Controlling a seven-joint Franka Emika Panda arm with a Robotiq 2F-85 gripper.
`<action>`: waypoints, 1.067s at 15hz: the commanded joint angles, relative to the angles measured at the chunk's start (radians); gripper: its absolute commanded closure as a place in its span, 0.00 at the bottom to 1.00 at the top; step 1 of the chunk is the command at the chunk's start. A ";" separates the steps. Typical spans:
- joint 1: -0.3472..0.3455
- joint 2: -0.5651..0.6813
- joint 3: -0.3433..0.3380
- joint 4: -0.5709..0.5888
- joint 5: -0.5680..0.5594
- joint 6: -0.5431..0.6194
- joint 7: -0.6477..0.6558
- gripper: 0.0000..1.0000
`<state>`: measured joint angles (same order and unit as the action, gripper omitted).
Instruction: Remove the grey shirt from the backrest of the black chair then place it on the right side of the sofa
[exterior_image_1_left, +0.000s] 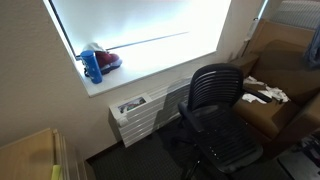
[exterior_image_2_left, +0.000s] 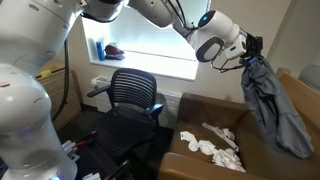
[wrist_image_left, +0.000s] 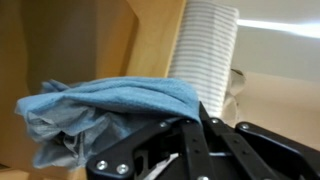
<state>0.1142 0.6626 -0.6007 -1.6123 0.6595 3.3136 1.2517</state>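
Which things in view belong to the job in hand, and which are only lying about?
Job: grey shirt, hanging from the gripper; black chair; sofa.
Lying about: white cloths on the sofa seat; blue bottle and red object on the windowsill.

You have one black chair (exterior_image_1_left: 213, 98) in front of you and one sofa (exterior_image_2_left: 186, 160). One grey shirt (exterior_image_2_left: 272, 105) shows, and one gripper (exterior_image_2_left: 246, 55) on the single arm (exterior_image_2_left: 150, 12). On the window ledge you can count one blue bottle (exterior_image_1_left: 92, 66) and one red thing (exterior_image_1_left: 109, 60) beside it. Below the ledge there is one white ribbed heater (exterior_image_1_left: 135, 116). The white scraps (exterior_image_2_left: 213, 141) on the sofa seat lie tangled; you can tell there are several, but not the exact number.
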 joint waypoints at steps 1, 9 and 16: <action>0.121 0.066 -0.119 0.049 0.025 -0.259 0.091 0.99; 0.200 0.112 -0.228 0.041 -0.023 -0.391 0.226 0.94; 0.116 0.033 -0.102 0.033 -0.124 -0.427 0.287 0.62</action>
<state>0.3026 0.7680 -0.8087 -1.5716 0.6145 2.9202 1.4910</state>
